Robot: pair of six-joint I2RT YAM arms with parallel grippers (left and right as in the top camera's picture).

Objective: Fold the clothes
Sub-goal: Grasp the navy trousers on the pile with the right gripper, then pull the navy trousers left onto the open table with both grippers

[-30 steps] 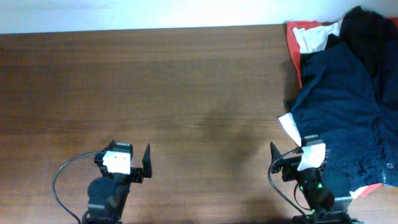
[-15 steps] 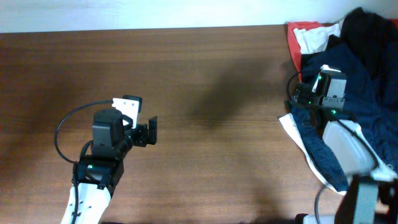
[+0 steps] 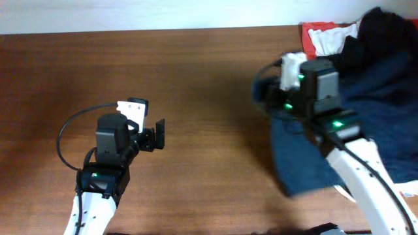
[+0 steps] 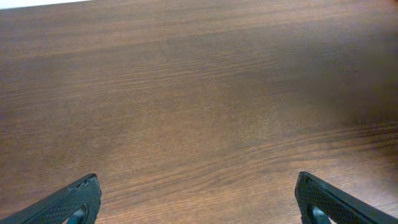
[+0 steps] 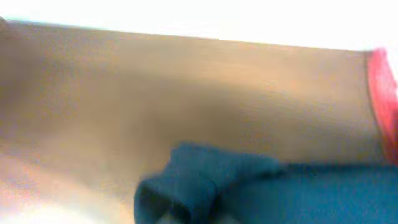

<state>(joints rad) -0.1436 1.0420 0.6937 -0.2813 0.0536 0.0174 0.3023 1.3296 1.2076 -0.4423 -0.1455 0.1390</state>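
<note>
The dark navy clothes (image 3: 385,124) lie at the table's right side, one blurred part (image 3: 304,163) pulled out to the left. My right gripper (image 3: 295,98) sits over that left part, its fingers hidden under the wrist. The right wrist view shows a bunched fold of the navy cloth (image 5: 211,180) right at the gripper (image 5: 205,214), which is shut on it. Over bare wood at the left, my left gripper (image 3: 134,127) (image 4: 199,208) stands wide open and holds nothing.
At the far right corner a red cloth (image 3: 317,29), a white cloth (image 3: 333,40) and a black garment (image 3: 385,26) are piled behind the navy one. Red cloth (image 5: 382,93) also shows at the right edge of the right wrist view.
The right arm reached up onto the navy garment, shut on it and swung its edge left, high above the table. The left arm rose forward early on, then held still, open.
</note>
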